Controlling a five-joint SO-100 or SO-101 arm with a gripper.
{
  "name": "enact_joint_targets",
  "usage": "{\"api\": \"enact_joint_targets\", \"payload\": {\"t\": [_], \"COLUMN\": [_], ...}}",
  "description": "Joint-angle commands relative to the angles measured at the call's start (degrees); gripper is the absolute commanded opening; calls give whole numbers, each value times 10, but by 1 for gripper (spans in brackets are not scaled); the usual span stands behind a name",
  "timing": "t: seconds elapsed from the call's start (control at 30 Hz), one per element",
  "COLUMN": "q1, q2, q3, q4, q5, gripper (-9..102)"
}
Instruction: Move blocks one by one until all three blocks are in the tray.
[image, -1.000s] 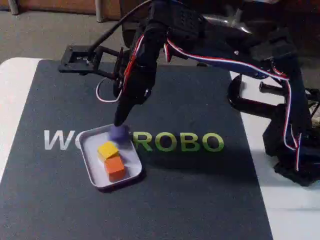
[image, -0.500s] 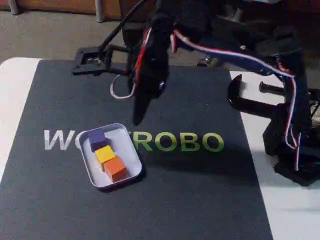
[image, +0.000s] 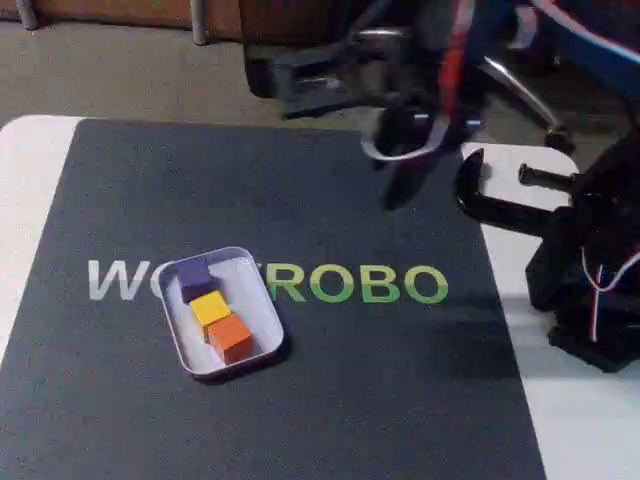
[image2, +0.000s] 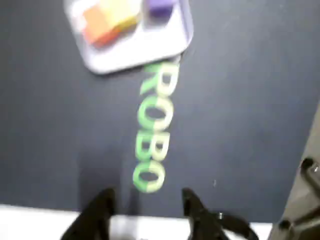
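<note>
A dark mat (image: 300, 380) printed with white and green lettering (image: 355, 285) covers most of a white table (image: 25, 160) in the fixed view. Left of centre on the mat sits the tray (image: 255, 320), a shallow white dish with rounded corners, lying across part of the lettering. All three blocks rest inside it in a diagonal row: the purple block (image: 194, 277) at the upper left, the yellow block (image: 211, 308) in the middle and touching it, and the orange block (image: 232, 338) at the lower right, touching the yellow one. Further right and higher up, the gripper (image: 400, 195) hangs in the air above the far part of the mat, well apart from the tray and blurred; it holds nothing. At the right edge stands the arm's black base (image: 590, 290) with red, white and blue wires, and just left of it is a black clamp (image: 490, 205) on the table edge. In the wrist view the tray (image2: 150, 47) appears at the top left, with the orange block (image2: 97, 25), yellow block (image2: 120, 12) and purple block (image2: 160, 6) in a row from left to right. Below it the green lettering (image2: 152, 135) runs downward. At the bottom the two dark fingers (image2: 97, 212) of the gripper (image2: 145, 197) stand spread apart with only the mat and the white table edge between them.
</note>
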Motion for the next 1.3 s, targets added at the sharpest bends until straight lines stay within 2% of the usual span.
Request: {"api": "enact_joint_targets", "payload": {"t": [0.0,0.2,0.3,0.43,0.57,0.67,0.73,0.87,0.97,1.03,1.27], "q1": [-13,-92,-139,-176,-190,-199,-199,-218,-225,-192,-185], "q2": [184,490,519,475,610,787,788,779,788,788,788], "q3": [120,403,458,483,631,756,778,831,919,919,919], "q4": [-33,-112,-133,-148,-180,-145,-138,-185,-229,-229,-222], "q5": [-5,47,91,129,121,83,86,104,81,83,112], "gripper": [11,4,-2,-3,-4,-5,-5,-5,-5,-3,-1]}}
